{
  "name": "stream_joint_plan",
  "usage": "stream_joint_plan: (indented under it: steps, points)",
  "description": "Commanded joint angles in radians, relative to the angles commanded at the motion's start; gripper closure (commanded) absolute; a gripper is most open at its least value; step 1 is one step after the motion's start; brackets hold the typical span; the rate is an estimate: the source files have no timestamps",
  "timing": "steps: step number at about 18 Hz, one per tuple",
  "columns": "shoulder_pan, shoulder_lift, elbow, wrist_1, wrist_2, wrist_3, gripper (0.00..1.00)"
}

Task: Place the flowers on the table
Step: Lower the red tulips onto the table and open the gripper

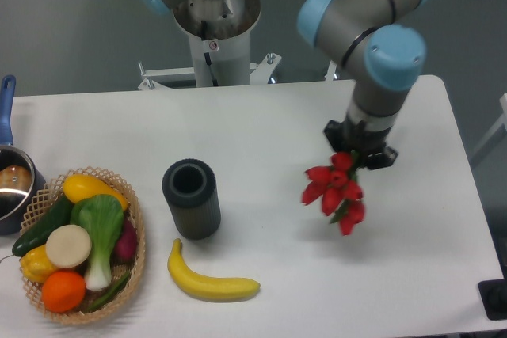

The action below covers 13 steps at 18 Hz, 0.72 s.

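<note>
Bunch of red tulip flowers on green stems (334,190) held above large white smooth table (269,124), right of centre, buds hanging downward; stems pinched in black two-finger gripper (356,148) of grey-and-blue arm; faint shadow cast on tabletop beneath bunch; dark ribbed cylindrical cup (191,198) seen upright left of flowers, well apart; yellow banana (209,280) laid just in front of cup; woven wicker basket (135,227) of mixed produce at left edge.
</note>
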State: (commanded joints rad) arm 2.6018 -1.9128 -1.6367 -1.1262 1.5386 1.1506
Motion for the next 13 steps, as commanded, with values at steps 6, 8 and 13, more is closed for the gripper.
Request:
stream_joint_plan:
  steps: [6, 8, 13]
  points:
    - [-0.006, -0.003, -0.063, 0.028, 0.009, 0.004, 0.00]
    - [0.003, 0.018, -0.068, 0.051, 0.028, 0.000, 0.00]
    - [0.109, 0.067, -0.046, 0.082, 0.020, 0.047, 0.00]
